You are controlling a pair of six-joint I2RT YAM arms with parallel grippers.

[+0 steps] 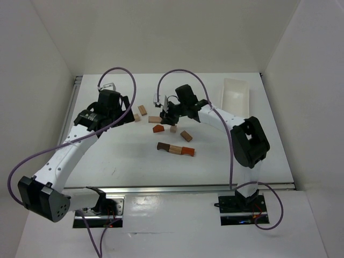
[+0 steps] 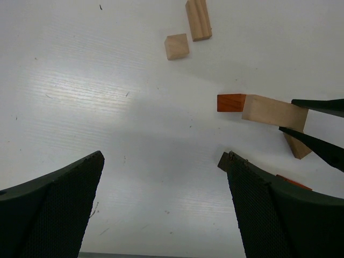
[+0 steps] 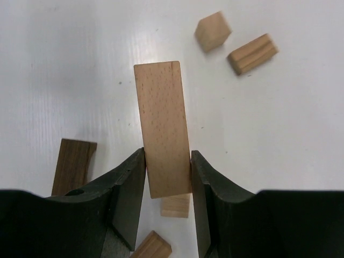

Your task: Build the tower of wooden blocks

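Right end effector (image 3: 167, 155) gripping tan bar (image 3: 158, 107), seemingly aloft

My white table (image 1: 129, 161) sits boxed in by plain white panels: a left wall (image 1: 32, 80), a back wall (image 1: 172, 32) and a right wall (image 1: 306, 80). A metal rail (image 1: 177, 188) runs along its near edge. The light is even and soft, leaving faint shadows and a pale sheen (image 2: 107, 102) on the finely ribbed surface.

The white tabletop (image 1: 129, 156) bears a white tray (image 1: 235, 94) at one o'clock, loose wooden blocks (image 1: 186, 136) near centre, and two tan pieces (image 1: 142, 109) toward eleven.
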